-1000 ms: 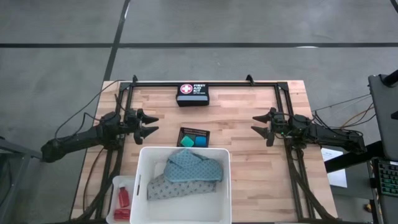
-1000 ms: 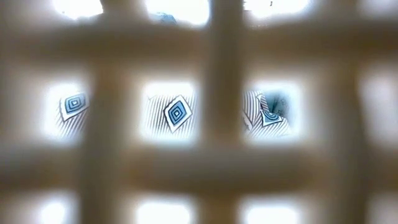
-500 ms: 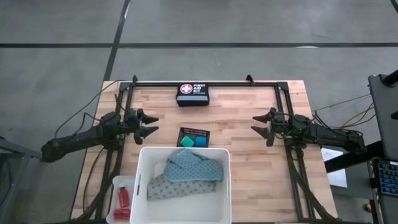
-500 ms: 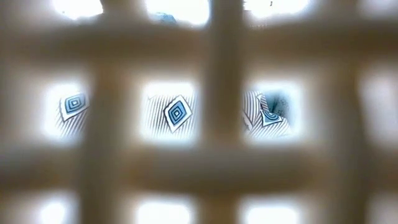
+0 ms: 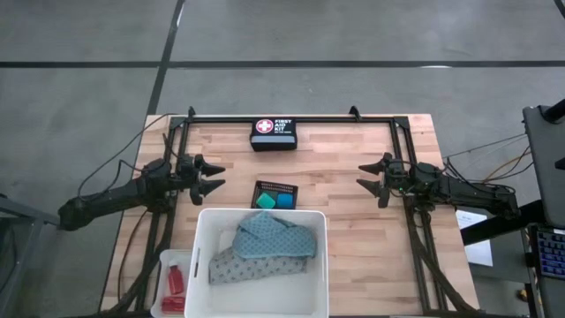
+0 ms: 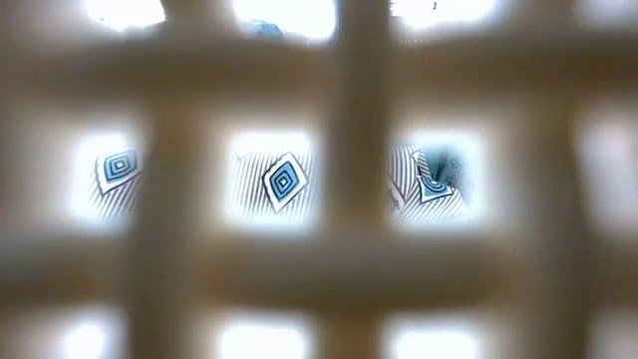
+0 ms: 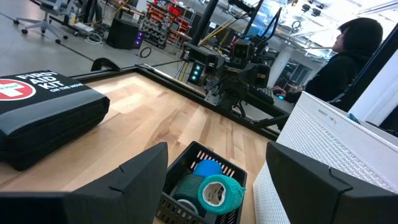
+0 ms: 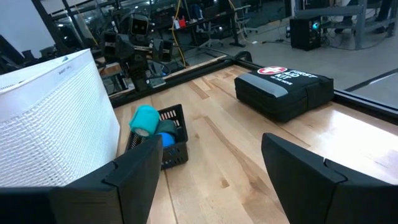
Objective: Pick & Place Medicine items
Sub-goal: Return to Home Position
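My left gripper (image 5: 214, 177) stands open and level over the table's left part, and my right gripper (image 5: 364, 177) stands open over the right part, the two facing each other. Between them a black mesh tray (image 5: 275, 194) rests on the table. It holds a teal roll (image 7: 214, 193) and a blue roll (image 7: 208, 168). In the big white tub (image 5: 260, 261) near the front edge, a teal cloth (image 5: 274, 237) lies over a grey patterned cloth (image 5: 243, 268). Red bottles (image 5: 174, 283) lie in a small white tray beside the tub's left wall. In the low view the tub's lattice wall (image 6: 339, 199) fills the picture.
A black first aid kit (image 5: 274, 134) lies at the table's far edge. A dark metal frame (image 5: 291, 117) runs along the far edge and down both sides. Bare wood lies between the mesh tray and my right gripper. A person (image 7: 348, 50) sits beyond the table.
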